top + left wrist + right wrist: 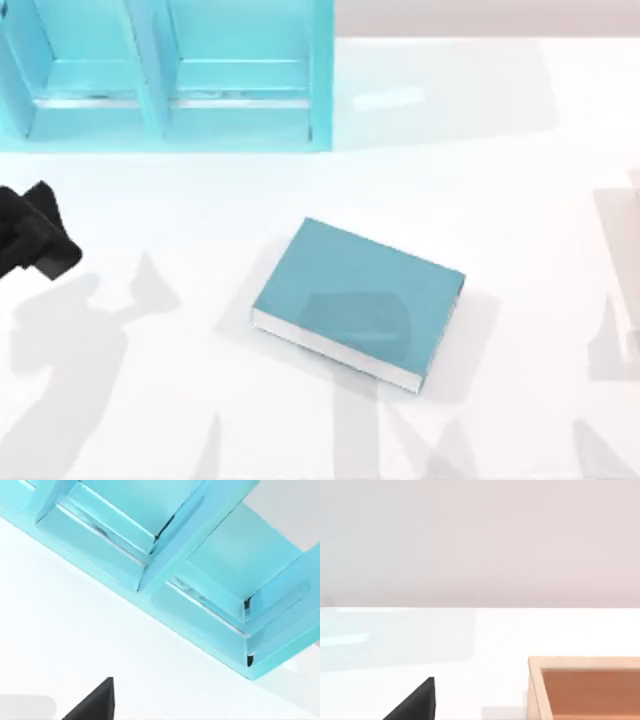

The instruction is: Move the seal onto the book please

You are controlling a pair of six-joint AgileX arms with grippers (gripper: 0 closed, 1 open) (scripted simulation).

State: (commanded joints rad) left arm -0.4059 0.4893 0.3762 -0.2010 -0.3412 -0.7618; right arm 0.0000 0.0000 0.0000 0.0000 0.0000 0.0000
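The book point(358, 297) lies flat near the middle of the white table, teal cover up, with white page edges along its near side. The seal is out of view. My left gripper point(38, 242) is a black shape at the table's far left edge, well to the left of the book and in front of the shelf unit. A black corner of it shows in the left wrist view point(95, 704), over bare table. A black corner of my right gripper point(415, 704) shows in the right wrist view, over bare table.
A turquoise shelf unit point(165, 75) with open compartments stands at the back left, close in front of the left wrist camera point(200, 580). An open wooden box point(535, 685) sits near my right gripper. Arm shadows fall across the table's front.
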